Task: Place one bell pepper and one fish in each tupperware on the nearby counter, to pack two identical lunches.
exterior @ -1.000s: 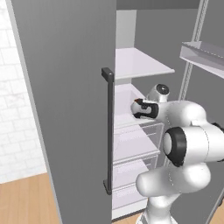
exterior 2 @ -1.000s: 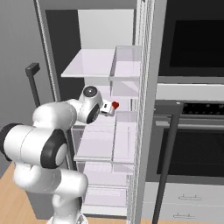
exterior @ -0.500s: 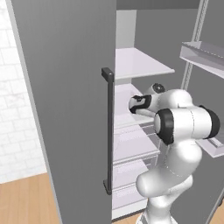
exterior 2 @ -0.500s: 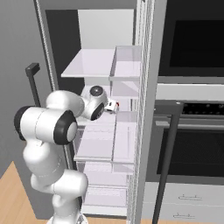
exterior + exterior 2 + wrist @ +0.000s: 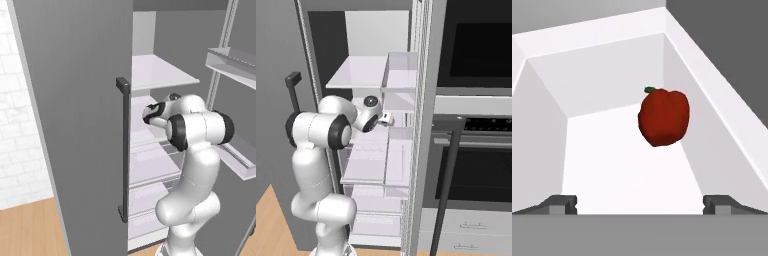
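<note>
Inside the open fridge [image 5: 406, 100], the bent arm holds its hand [image 5: 640, 202] wide open before a bell pepper [image 5: 663, 118].

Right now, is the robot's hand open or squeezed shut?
Open. In the hand view the hand has its two fingertips far apart at the bottom corners, with the red bell pepper ahead of them, not touched.

open fridge [image 5: 90, 100], shelves [image 5: 363, 72], prob. oven [image 5: 476, 170]

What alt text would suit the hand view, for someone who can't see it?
A glossy red bell pepper with a dark stem lies inside a white compartment, ahead of the open tool, whose two dark tips stand wide apart at the bottom.
</note>
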